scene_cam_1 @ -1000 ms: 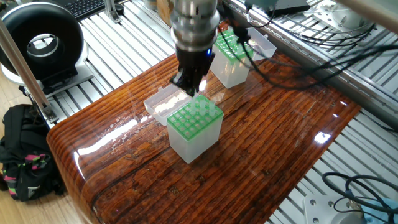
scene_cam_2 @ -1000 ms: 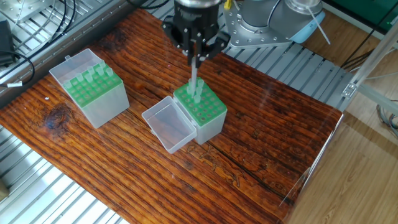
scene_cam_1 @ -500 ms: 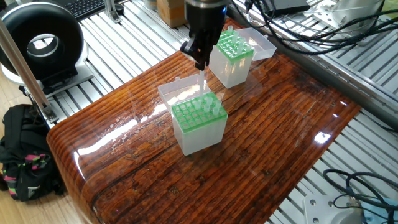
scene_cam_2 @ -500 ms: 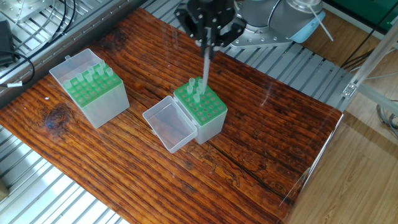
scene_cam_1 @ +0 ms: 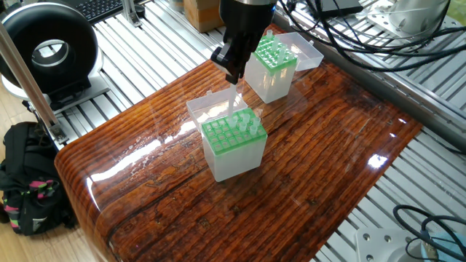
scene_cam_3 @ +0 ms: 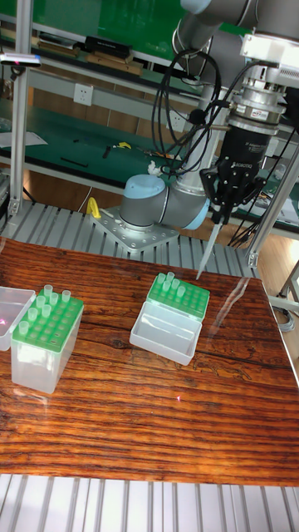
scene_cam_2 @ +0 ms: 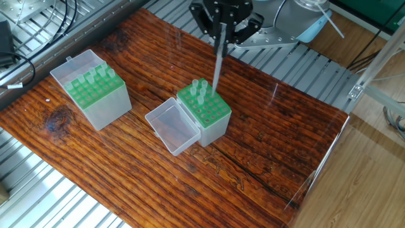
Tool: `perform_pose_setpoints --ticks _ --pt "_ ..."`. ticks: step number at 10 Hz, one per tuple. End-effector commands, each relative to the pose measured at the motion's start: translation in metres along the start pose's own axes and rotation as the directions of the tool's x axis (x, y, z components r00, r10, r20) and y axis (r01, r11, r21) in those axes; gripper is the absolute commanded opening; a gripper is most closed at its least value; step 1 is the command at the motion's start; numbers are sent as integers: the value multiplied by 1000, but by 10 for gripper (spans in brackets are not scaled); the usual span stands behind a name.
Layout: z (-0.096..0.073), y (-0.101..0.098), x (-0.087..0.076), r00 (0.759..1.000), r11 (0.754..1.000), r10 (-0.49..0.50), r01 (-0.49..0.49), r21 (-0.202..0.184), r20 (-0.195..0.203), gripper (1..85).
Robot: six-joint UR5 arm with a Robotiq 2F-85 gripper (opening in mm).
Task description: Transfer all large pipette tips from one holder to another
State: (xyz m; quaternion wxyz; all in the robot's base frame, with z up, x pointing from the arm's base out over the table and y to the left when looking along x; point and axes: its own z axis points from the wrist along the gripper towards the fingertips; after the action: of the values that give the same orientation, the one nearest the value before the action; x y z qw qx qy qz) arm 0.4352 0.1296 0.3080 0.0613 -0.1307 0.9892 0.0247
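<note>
My gripper (scene_cam_2: 221, 28) is shut on one large pipette tip (scene_cam_2: 217, 63), a slim translucent tube that hangs tilted, its point just above the middle green-topped holder (scene_cam_2: 209, 117). That holder has about five tips (scene_cam_2: 199, 90) standing at its far corner and its clear lid (scene_cam_2: 172, 130) lies open. The second holder (scene_cam_2: 95, 92) stands at the left with several tips (scene_cam_2: 95, 77) in it. In the tall view the gripper (scene_cam_3: 218, 212) hovers over the middle holder (scene_cam_3: 178, 298), the held tip (scene_cam_3: 208, 249) clear of it. The one fixed view shows the gripper (scene_cam_1: 233, 71) between both holders.
The wooden table (scene_cam_2: 266, 145) drops off to slatted aluminium rails on most sides. A black round device (scene_cam_1: 47, 51) and a backpack (scene_cam_1: 25, 175) sit left of it. Cables (scene_cam_1: 349, 29) trail behind the far holder (scene_cam_1: 271, 69). The arm's base (scene_cam_3: 154, 204) stands behind the table.
The gripper has risen from the middle holder with a tip in it, then drifted away over the holder's far side. The tip's point now hangs free above the green top.
</note>
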Motion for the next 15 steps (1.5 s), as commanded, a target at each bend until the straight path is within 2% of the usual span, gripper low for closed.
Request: perform_pose_setpoints --ticks 1,2,3,4,6,8,10,11,13,15 --pt "-2 20 0 997 995 80 -80 -65 1 137" --pt "-2 18 2 996 994 92 -93 -57 -6 130" --pt "-2 6 6 994 994 104 -105 -13 -20 110" --pt "-2 1 8 993 993 119 -119 10 -25 90" --pt "-2 10 8 993 993 117 -118 -23 -29 87" --pt "-2 12 12 995 995 91 -93 -31 -42 87" --pt "-3 21 13 997 995 69 -72 -65 -47 87" --pt "-5 5 6 998 997 49 -51 -53 -36 87" --pt "-8 -29 -13 1000 999 7 -7 -54 -1 87" --pt "-11 -51 -18 999 997 -31 32 -65 16 87"
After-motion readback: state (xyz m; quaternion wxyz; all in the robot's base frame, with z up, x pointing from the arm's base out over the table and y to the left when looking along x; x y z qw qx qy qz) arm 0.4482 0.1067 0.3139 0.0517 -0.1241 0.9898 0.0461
